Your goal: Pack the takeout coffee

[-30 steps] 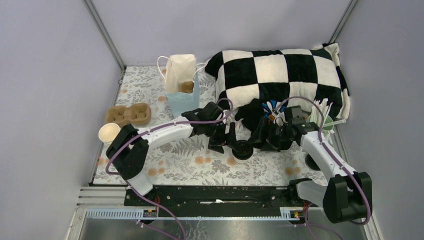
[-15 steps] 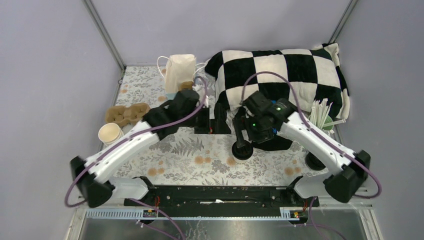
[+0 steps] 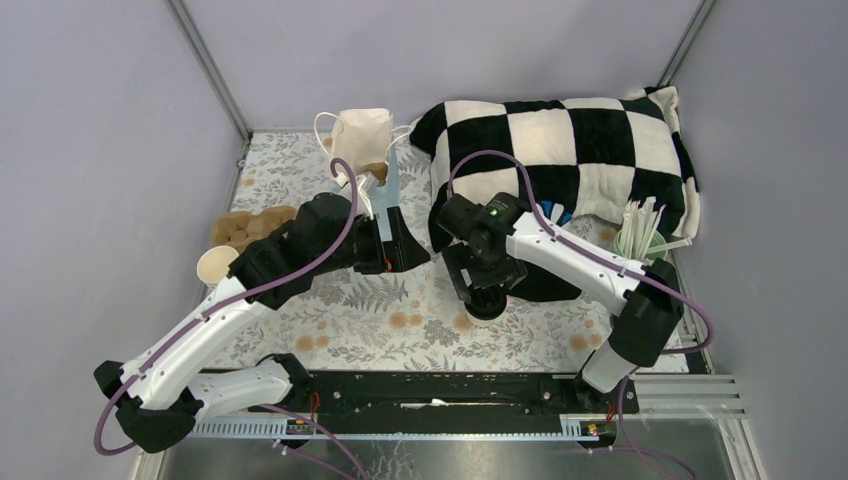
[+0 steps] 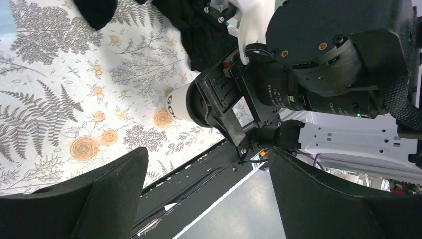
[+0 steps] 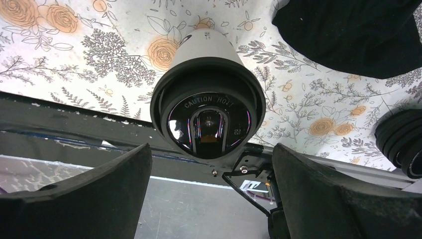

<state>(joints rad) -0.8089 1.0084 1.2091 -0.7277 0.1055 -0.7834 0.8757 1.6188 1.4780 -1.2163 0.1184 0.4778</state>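
Overhead, right pincer [image 5: 210, 147] spread — lidded cup [image 5: 206, 99] below

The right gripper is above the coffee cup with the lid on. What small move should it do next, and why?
Probably lower the right gripper straight down around the coffee cup, ready to close. Its jaws stand open, the black lid is centred between them, and the cup stands upright. The left gripper is open, off to the side.

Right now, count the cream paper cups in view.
2: black-lidded cream paper cup at centre below the right tool; lidless cream paper cup at the left edge, maybe hiding nested ones.
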